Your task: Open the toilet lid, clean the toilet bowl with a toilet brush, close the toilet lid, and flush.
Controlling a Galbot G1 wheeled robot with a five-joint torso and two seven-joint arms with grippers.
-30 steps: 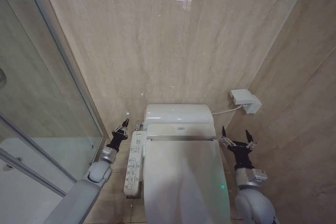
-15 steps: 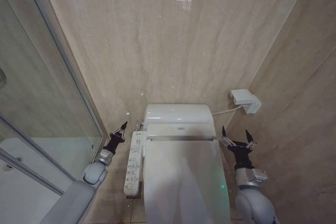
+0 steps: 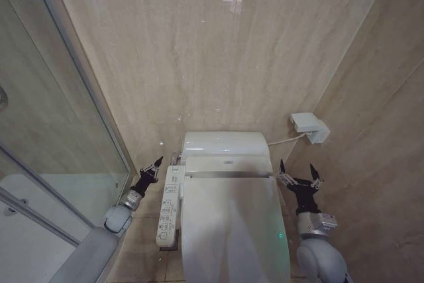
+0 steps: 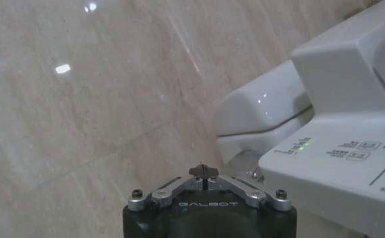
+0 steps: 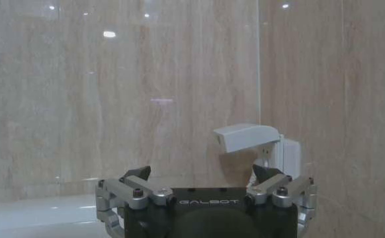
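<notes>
1. In the corner of the tan stone walls stands the white floor-standing ceramic toilet bowl (image 3: 225, 230), and the big shiny white oval plastic toilet lid (image 3: 228, 223) lies flat and shut on top of it.
2. Beside the bowl, on the robot's left, sits the long white button panel (image 3: 169, 207), with a small green light glowing on it in the left wrist view.
3. The left pincer (image 3: 154, 166) hangs in the air near the far end of the panel, close to the wall. Its two tips are pressed together and it has nothing in it.
4. The right pincer (image 3: 297, 177) hangs on the other side of the bowl, near the right wall and below a small white box (image 3: 308, 126) fixed to that wall. Its two fingers are spread wide apart and it has nothing in it either.
5. Neither pincer touches the lid.
6. I think the job could be just beginning or nearly over, because a shut lid fits both. If it is the start, then lifting, scrubbing, shutting and flushing are all left. If it is the end, only the flush may be left.
</notes>
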